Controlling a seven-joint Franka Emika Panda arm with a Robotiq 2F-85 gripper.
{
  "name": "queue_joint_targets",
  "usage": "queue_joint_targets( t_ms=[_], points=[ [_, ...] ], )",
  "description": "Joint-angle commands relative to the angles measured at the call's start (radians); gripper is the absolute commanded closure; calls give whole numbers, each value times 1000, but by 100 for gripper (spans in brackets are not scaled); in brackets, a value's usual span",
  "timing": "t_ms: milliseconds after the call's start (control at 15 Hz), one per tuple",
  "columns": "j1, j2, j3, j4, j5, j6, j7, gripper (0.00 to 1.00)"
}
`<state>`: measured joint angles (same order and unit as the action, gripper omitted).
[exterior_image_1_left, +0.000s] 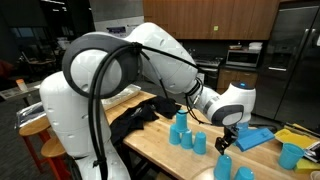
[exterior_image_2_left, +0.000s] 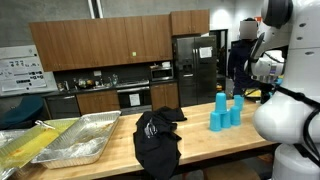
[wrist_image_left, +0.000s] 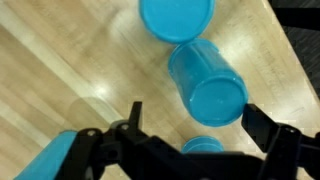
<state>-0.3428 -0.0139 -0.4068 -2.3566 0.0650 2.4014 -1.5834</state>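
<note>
We hold our gripper (wrist_image_left: 192, 110) wide open and empty over the blue cup (wrist_image_left: 207, 80), a second cup (wrist_image_left: 177, 17) just beyond it, neither yet grasped.

Wood table (exterior_image_2_left: 205, 140): blue cups (exterior_image_2_left: 225, 113), blk cloth (exterior_image_2_left: 157, 140), foil trays (exterior_image_2_left: 75, 140).

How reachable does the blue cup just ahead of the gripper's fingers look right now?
Probably yes: the gripper is open, its fingers spread wider than the blue cup, which sits in line with the gap, though another cup close beside it might get nudged.
</note>
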Motion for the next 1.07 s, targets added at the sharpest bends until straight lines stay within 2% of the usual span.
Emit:
queue_joint_targets(
  t_ms=[0,267,400,533,867,933,1000],
  points=[
    [7,-124,34,-71,-89,103,34,0],
    [34,-220,72,-88,-136,84,77,0],
    [51,-252,85,-89,-117,71,124,0],
    [51,-271,101,-93,-112,102,267,0],
    [33,-261,121,-94,-181,224,584,0],
    [70,-250,88,-73,-155,172,496,0],
    [69,-250,89,-77,-169,192,539,0]
  ],
)
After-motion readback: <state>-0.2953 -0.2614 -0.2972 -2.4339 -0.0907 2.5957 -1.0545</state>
